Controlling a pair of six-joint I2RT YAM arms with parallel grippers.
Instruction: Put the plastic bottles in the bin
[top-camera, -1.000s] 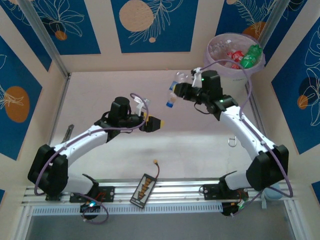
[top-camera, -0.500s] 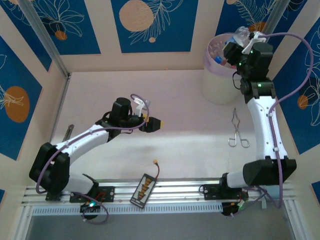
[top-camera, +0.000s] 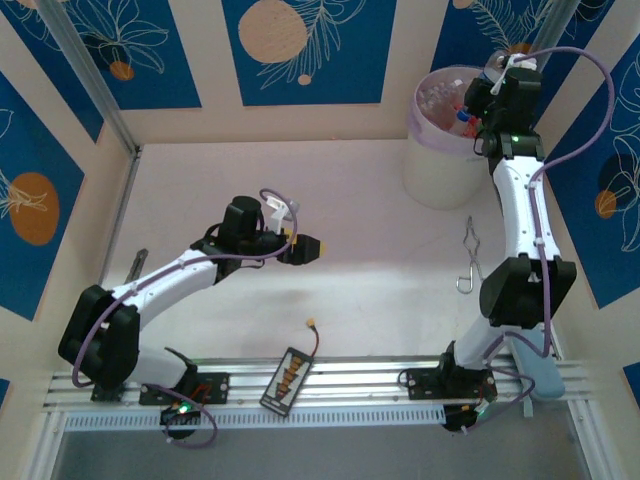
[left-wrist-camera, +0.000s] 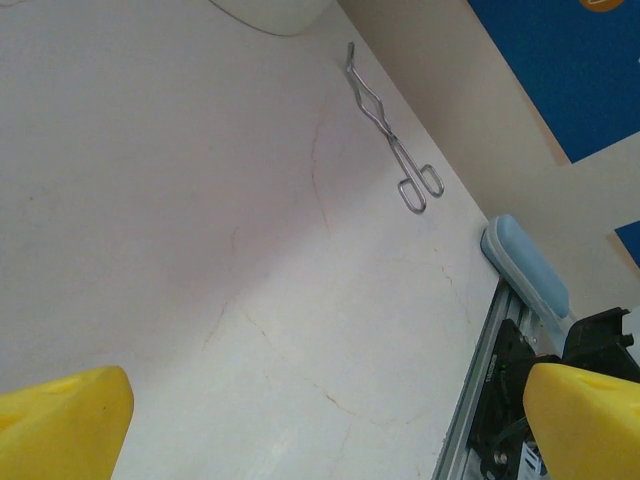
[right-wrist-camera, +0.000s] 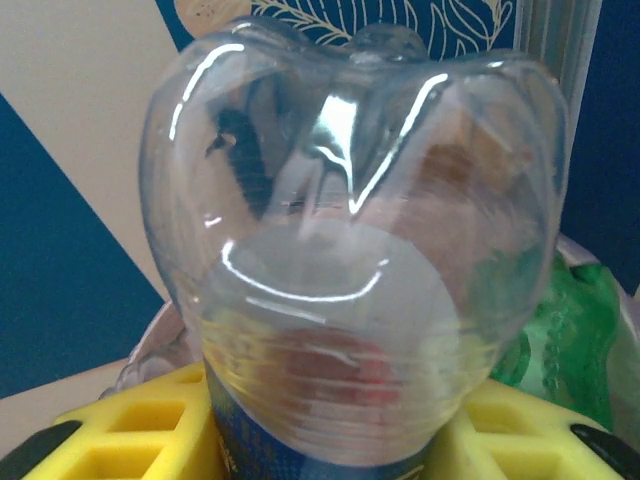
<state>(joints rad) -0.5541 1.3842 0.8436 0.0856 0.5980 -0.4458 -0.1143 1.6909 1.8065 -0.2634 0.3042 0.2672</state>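
Note:
My right gripper hangs over the bin, a large white bucket with a pale liner at the far right. It is shut on a clear plastic bottle with a dark blue label, whose base points at the right wrist camera from between the yellow fingers. Inside the bin lie more plastic bottles, some with red labels, and a green one shows beside the held bottle. My left gripper hovers over mid-table, open with nothing between its fingers.
Metal tongs lie on the table right of centre, near the right arm. A pale blue case rests by the near rail. A small black board with a wire sits on the rail between the arm bases.
The right arm has swung from mid-table to the far right corner, carrying the clear bottle up over the bin. The left arm has not moved.

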